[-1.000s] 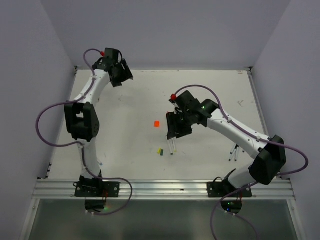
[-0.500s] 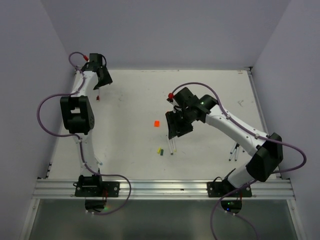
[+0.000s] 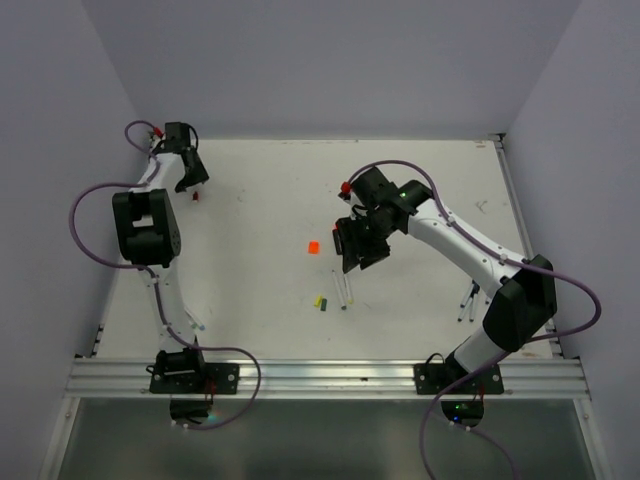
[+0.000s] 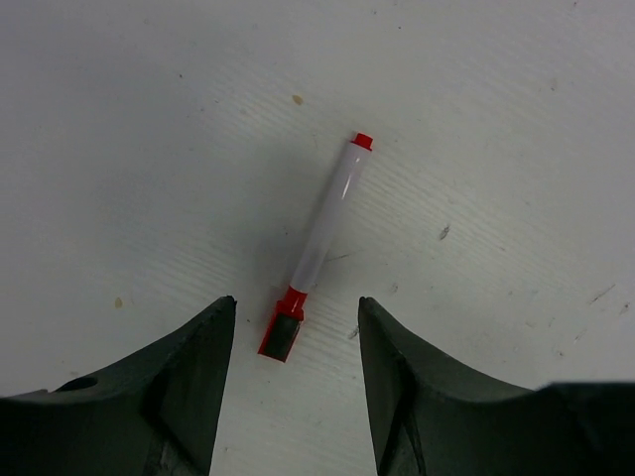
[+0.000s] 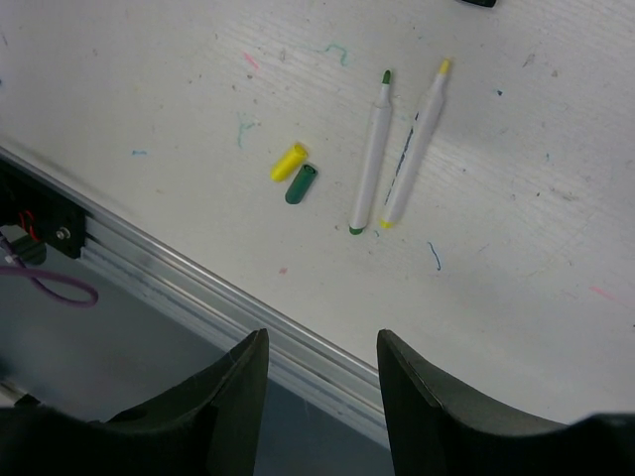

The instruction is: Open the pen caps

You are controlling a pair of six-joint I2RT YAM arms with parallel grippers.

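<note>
- L arm [image 3: 150,225] has swung from the mid-rear of the worktop [image 3: 260,200] to its far-left corner. It's now over the red pen [image 4: 325,218].
- L jaws were wider a sec ago and are narrowing. They're still open, w/ a gap on each side, and grip nothing.
- Left wrist view: the red cap [image 4: 282,335] lies flat on the worktop right btwn the two fingertips. The barrel points away from the jaws.
- Red cap looks still on, so this pen isn't done yet.
- R arm [image 3: 470,250] has barely shifted. R jaws are unchanged: part open, empty, hanging above the green pen [image 5: 372,159] and yellow pen [image 5: 415,149].
- Those two lie side by side, tips bare.
- Yellow cap [image 5: 289,162] and green cap [image 5: 301,184] lie loose, close together, just beside their pens.
- Orange block [image 3: 312,246] sits alone mid-worktop.
- Spare pens [image 3: 468,303] lie near the right edge, too small to tell if capped.
- Meaning: green and yellow look finished, and the L move sets up a grab at the red pen's cap end.
- Probably needs a 2nd grip on the barrel to pull the cap, but the R jaws are well apart from it.
- Risk: the pen is thin and could skid or roll as the jaws close.
</note>
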